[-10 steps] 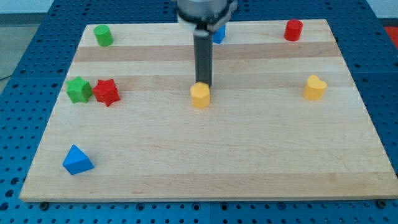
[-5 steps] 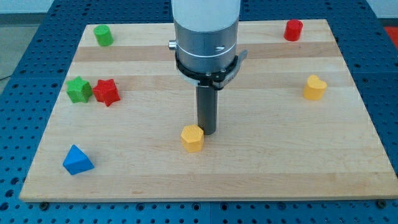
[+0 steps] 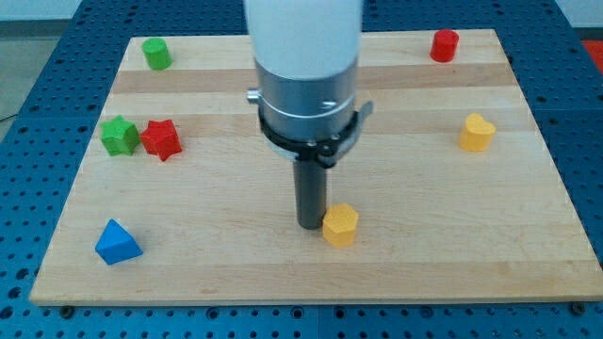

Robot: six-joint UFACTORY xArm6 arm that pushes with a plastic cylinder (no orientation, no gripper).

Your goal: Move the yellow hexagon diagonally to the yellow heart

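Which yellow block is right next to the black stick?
The yellow hexagon, near the view's bottom, right beside my tip. The yellow heart sits far off toward the view's right.

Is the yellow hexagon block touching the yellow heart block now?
No, the yellow hexagon block sits near the view's bottom beside my tip, far from the yellow heart block.

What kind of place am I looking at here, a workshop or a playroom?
Most likely a robotics lab bench. A pale wooden board lies on a blue perforated metal table; small blocks such as the yellow hexagon block are scattered on it, and my tip touches that hexagon's left side.
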